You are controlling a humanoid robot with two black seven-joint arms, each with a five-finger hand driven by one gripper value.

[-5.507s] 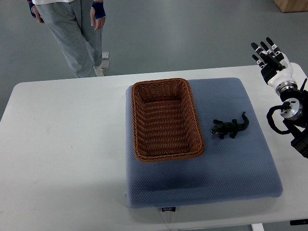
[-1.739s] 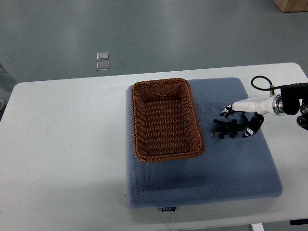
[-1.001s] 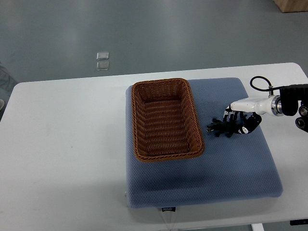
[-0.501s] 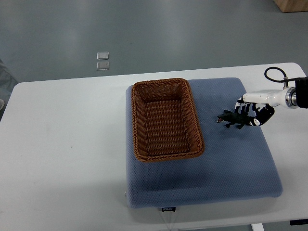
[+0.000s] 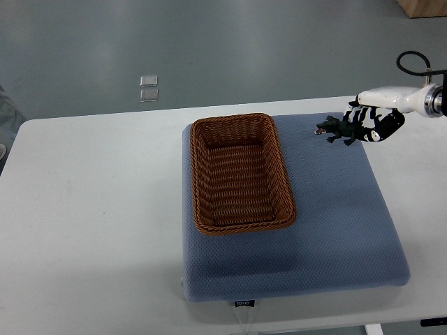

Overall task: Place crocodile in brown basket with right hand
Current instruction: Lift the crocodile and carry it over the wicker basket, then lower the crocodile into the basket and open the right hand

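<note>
Over the far right corner of the blue cushion (image 5: 335, 223), the right hand (image 5: 374, 124) comes in from the picture's right edge on a white forearm, its dark fingers (image 5: 382, 131) curled down and clamped on the tail end of the crocodile (image 5: 336, 129). The crocodile is dark green and lies roughly level in the grasp, with its head pointing left toward the basket (image 5: 198, 174), its legs hanging below and a pale spot showing at the snout. The toy hangs above the cushion. It is well apart from the basket, to the right of the basket's far right corner. The basket is brown wicker, rectangular and open on top, with nothing inside; it sits on the left half of the cushion with its long side running away from the robot. The cushion lies on the white table (image 5: 91, 230) and covers its middle and right part. A black cable loop (image 5: 408, 61) arches above the wrist near the top right edge. On the grey floor beyond the table lie two small pale squares (image 5: 148, 87), and a wooden corner (image 5: 422, 7) shows at the top right
</note>
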